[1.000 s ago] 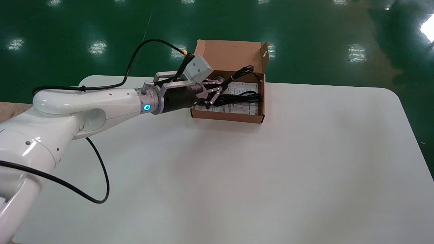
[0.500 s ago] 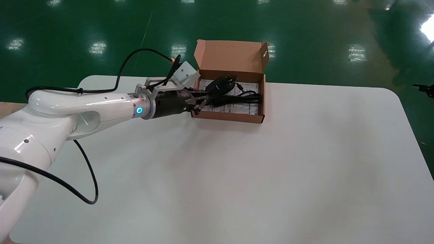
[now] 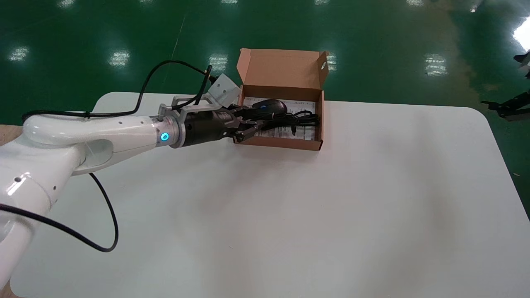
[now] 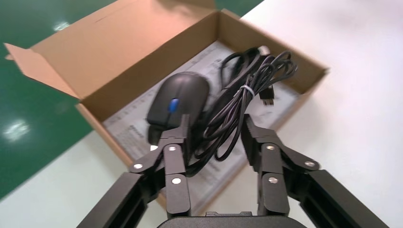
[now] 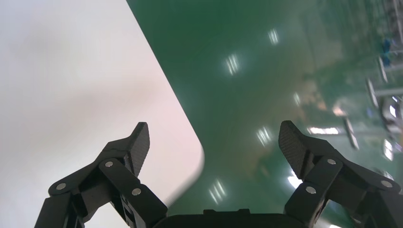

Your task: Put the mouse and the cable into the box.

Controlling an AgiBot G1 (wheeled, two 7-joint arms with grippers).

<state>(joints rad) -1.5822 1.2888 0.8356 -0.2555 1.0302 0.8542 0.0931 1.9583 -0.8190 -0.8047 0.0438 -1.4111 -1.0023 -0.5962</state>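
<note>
Since the previous frame, the mouse (image 3: pixel 269 106) has dropped from a raised position onto the floor of the box (image 3: pixel 281 70). Left gripper (image 3: pixel 248 124) hovers at the box's left wall, fingers spread and clamping nothing; the tied cable (image 4: pixel 242 95) bundle passes between them. Just beyond the fingertips lies the mouse, on a printed sheet (image 4: pixel 128 128) whose text is illegible. Right gripper (image 5: pixel 214 137) is in motion past the table (image 3: pixel 290 215) edge, fingers wide apart.
</note>
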